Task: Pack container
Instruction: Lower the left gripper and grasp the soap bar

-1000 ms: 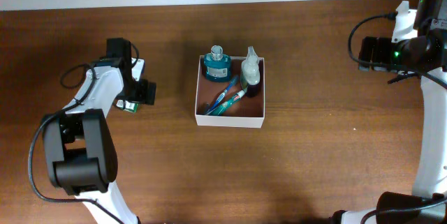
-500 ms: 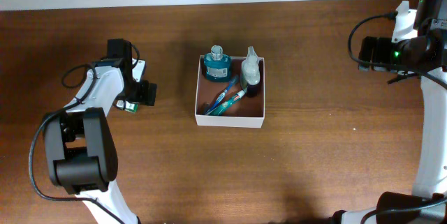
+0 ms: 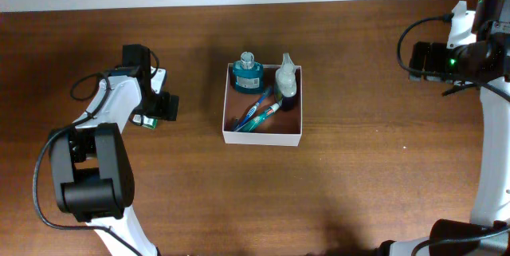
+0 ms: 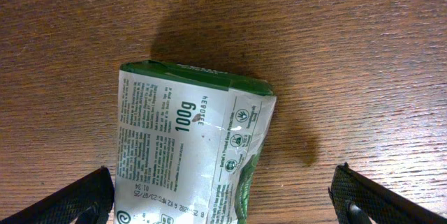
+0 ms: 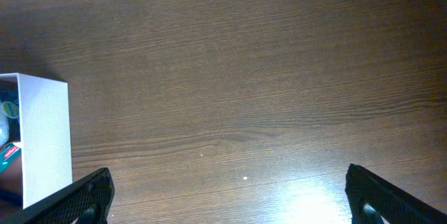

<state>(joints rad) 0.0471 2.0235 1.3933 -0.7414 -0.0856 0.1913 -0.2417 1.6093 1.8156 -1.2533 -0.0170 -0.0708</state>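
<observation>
Jaws on my left gripper stand spread wide around a green-and-white printed foil packet lying on the brown wooden table. My right gripper is likewise spread. The square white-walled container with a reddish-brown inside sits mid-table, between both.

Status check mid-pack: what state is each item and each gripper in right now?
container: open, partly filled.
blue bottle: upright in the container.
pale bottle: in the container.
toothbrushes: lying in the container.
green-and-white packet: flat on the table, outside the container, not gripped.
left gripper: open, over the packet.
right gripper: open, empty.
</observation>
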